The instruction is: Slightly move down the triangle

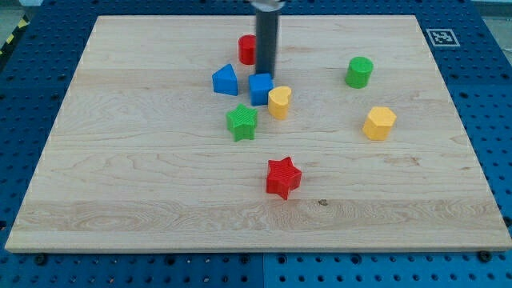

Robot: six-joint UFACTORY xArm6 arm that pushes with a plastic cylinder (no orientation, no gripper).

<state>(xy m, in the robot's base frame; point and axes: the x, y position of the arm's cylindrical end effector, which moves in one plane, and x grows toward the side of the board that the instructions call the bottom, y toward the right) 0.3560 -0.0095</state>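
- The blue triangle (226, 80) sits on the wooden board (144, 192), in its upper middle part; every place below is given relative to this block.
- My tip (265, 74) comes down at the triangle's right, near it but not touching, at about the same height in the view.
- The rod carries no jaws, so there is nothing to be apart, together or clamped: it holds nothing, and its end stands at or just above the top edge of the blue cube (261, 89); I cannot tell if they touch.
- The blue cube lies just right of the triangle, a narrow gap between them.
- A red cylinder (247, 50) stands up and right of the triangle, partly hidden by the rod.
- A yellow heart (279, 102) is further right and slightly lower, touching the blue cube.
- A green star (242, 122) lies just below the triangle, a little to the right.
- A red star (283, 178) lies well below and to the right.
- A green cylinder (359, 72) and a yellow hexagonal block (379, 123) stand far off to the right.
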